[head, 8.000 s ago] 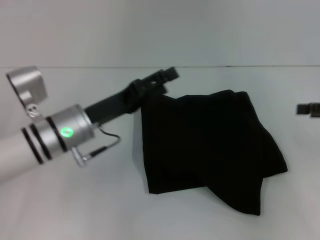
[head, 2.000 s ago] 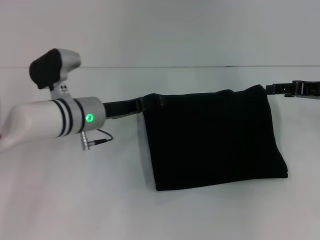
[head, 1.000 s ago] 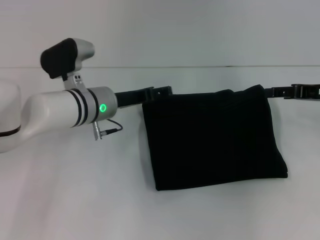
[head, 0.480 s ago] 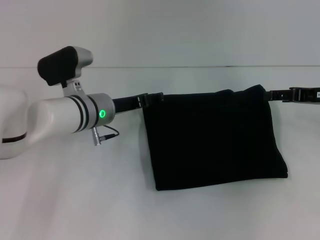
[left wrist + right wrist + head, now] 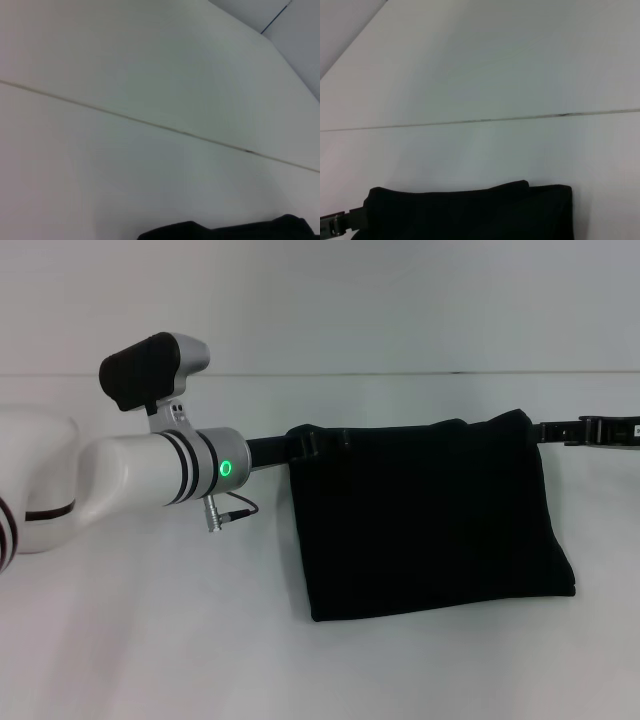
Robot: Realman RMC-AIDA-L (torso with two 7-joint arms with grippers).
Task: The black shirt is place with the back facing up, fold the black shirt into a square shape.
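The left gripper (image 5: 312, 437) reaches in from the left to the shirt's (image 5: 425, 520) far left corner; I cannot tell how its fingers stand. The shirt lies folded into a rough square on the white table (image 5: 150, 640). The right gripper (image 5: 548, 429) meets its far right corner, finger state also unclear.

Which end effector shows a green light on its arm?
The left end effector, at the black shirt's far left corner; the right end effector shows none.
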